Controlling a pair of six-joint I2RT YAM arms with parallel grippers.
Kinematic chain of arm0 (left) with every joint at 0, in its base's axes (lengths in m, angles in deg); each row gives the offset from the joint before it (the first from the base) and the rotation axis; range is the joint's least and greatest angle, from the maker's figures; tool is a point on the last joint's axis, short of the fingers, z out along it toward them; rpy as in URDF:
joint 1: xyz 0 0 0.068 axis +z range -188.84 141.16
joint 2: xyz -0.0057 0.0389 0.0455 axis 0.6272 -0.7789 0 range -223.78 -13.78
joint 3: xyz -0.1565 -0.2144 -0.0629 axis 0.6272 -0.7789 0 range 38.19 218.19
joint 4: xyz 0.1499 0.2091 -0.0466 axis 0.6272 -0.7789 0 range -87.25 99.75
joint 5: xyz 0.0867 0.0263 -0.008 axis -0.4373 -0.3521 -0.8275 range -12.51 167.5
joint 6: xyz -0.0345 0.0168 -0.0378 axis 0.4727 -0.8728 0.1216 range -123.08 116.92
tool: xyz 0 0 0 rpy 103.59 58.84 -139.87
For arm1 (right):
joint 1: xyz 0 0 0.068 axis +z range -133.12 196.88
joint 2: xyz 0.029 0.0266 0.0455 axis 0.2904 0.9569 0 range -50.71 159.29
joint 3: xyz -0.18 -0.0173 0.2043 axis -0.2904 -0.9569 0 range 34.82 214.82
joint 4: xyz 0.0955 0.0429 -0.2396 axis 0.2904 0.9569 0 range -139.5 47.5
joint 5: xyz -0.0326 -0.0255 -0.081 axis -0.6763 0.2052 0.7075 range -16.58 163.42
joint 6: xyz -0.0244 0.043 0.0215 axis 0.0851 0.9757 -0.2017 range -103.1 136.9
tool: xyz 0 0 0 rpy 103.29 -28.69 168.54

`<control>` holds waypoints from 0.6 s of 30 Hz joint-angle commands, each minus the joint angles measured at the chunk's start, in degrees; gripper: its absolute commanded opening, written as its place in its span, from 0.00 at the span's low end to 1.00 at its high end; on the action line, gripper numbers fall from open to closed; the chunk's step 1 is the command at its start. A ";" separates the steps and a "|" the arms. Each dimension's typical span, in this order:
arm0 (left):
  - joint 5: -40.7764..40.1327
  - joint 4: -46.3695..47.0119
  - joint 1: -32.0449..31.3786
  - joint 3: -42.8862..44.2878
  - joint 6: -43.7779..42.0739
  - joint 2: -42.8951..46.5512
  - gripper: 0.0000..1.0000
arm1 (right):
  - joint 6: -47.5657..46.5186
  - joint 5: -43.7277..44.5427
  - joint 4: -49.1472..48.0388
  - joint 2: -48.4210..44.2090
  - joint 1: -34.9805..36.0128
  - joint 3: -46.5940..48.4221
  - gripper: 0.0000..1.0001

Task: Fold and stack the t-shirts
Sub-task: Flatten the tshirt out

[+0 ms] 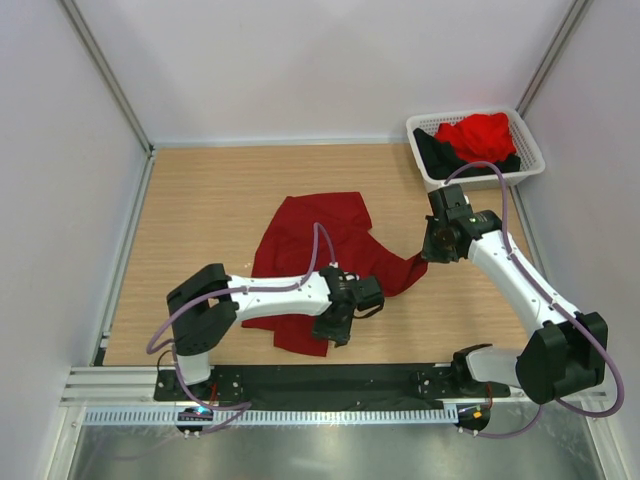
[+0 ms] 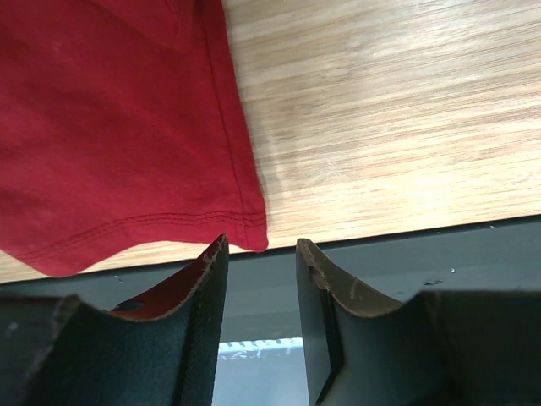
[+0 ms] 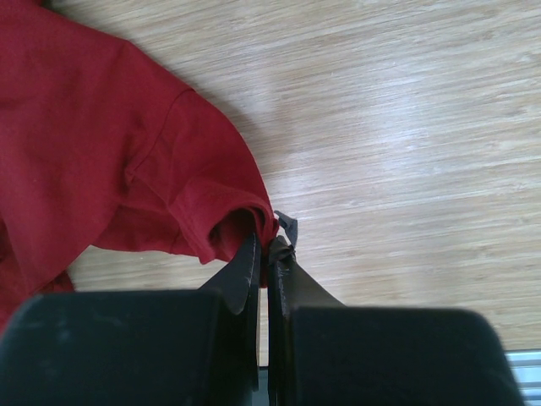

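Observation:
A dark crimson t-shirt (image 1: 310,235) lies rumpled and partly spread on the wooden table. My left gripper (image 1: 335,330) hovers at its near hem, open. In the left wrist view the hem corner of the shirt (image 2: 110,127) sits just beyond the left gripper (image 2: 260,245), with nothing between the fingers. My right gripper (image 1: 432,252) is shut on the shirt's right sleeve. In the right wrist view the sleeve cloth (image 3: 93,144) bunches into the right gripper (image 3: 269,241). A brighter red t-shirt (image 1: 480,135) and a black t-shirt (image 1: 432,150) lie crumpled in the basket.
The white latticed basket (image 1: 530,152) stands at the far right corner of the table. A black mounting strip (image 1: 330,380) runs along the near table edge, just below the shirt's hem. White walls close in the left, back and right sides.

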 commanded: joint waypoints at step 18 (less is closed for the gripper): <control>3.42 4.57 -0.07 -5.81 4.59 -1.16 0.37 | -1.22 2.49 -1.17 -0.68 0.25 1.01 0.04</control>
